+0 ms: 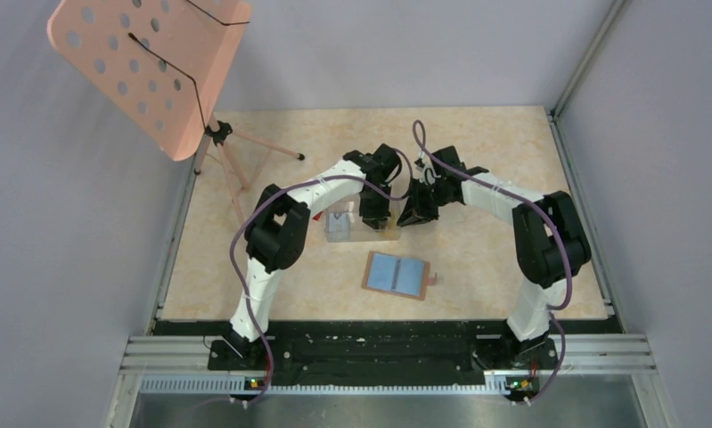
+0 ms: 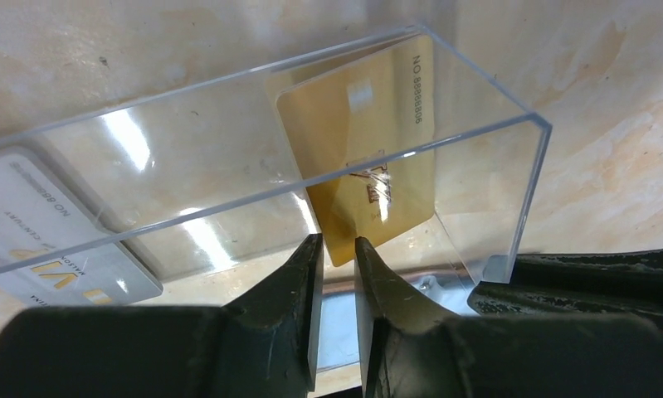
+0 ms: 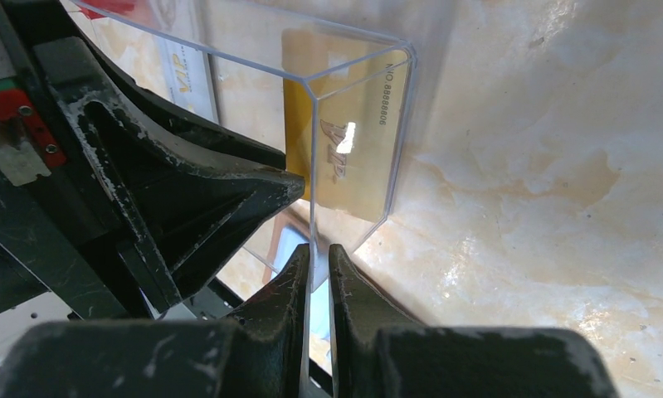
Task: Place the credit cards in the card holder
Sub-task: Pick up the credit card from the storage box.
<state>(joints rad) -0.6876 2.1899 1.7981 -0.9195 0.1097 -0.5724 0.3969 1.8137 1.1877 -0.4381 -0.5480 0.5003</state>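
Gold credit card (image 2: pixel 357 157), standing in the clear plastic box (image 2: pixel 253 178), is at your left gripper's open fingertips; your right gripper (image 3: pixel 318 259) clamps the box's end wall; the tan card holder (image 1: pixel 396 275) lies open nearby.

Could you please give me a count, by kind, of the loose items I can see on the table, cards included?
Gold cards: 1, standing in the clear plastic box, at the left gripper's open fingertips
Pale whitish cards: 1, lying at the box's other end
Clear plastic boxes: 1, its wall pinched by the right gripper
Card holders: 1, open, blue lining up
Pink perforated stands: 1
Red items: 1, by the box
Total: 6
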